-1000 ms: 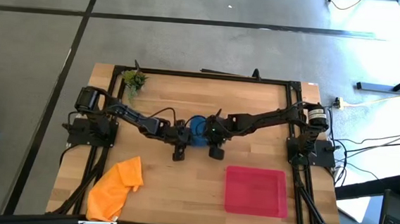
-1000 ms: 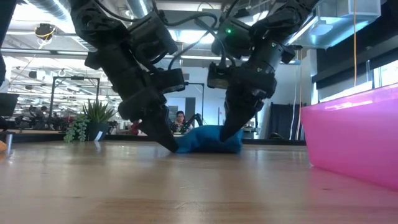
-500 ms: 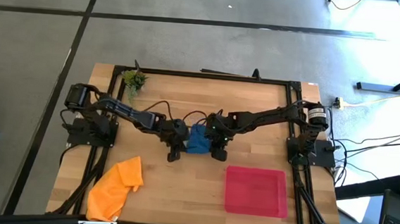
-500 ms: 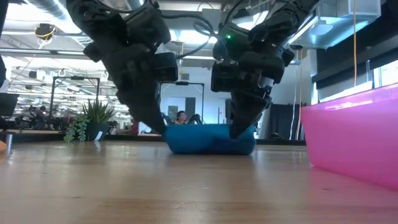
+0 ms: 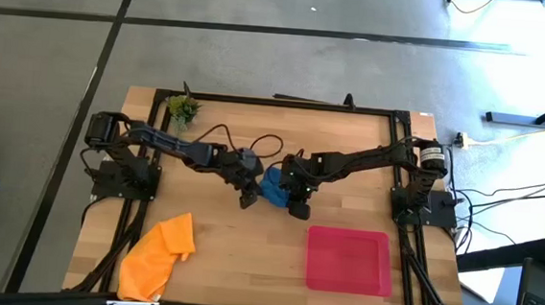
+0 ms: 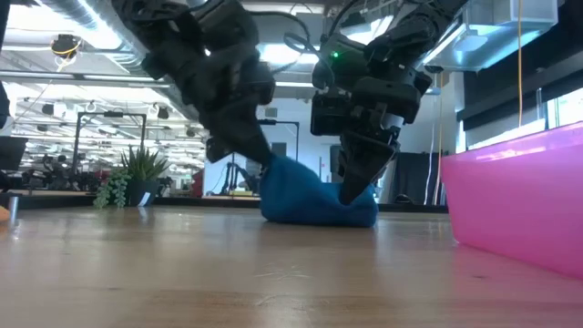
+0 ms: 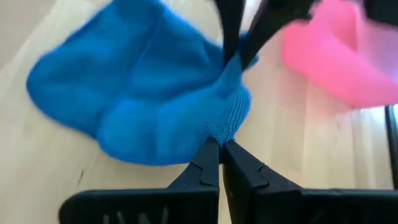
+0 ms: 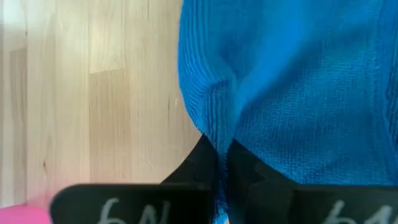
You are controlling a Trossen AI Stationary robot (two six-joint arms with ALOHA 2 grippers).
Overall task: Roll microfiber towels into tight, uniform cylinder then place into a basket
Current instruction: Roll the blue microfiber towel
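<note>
While the soft blue microfiber towel (image 5: 273, 184) bunches at frame centre, our left gripper (image 7: 218, 151) and right gripper (image 8: 221, 155) each pinch its edge; the crumpled orange towel (image 5: 157, 257) and shallow red tray (image 5: 348, 261) wait below, rolling unfinished.

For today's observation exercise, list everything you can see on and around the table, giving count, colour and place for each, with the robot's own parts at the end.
Blue towel: one, blue, bunched at the table's middle, pinched at both ends.
Orange towel: one, bright orange, crumpled at the near left corner, untouched.
Basket: one, red shallow tray, near right part of the table.
Plant: one, green, far left corner.
Table: one, light wood with a black frame.
Left gripper: one, dark, shut on the blue towel's left end.
Right gripper: one, dark, shut on the blue towel's right end.
</note>
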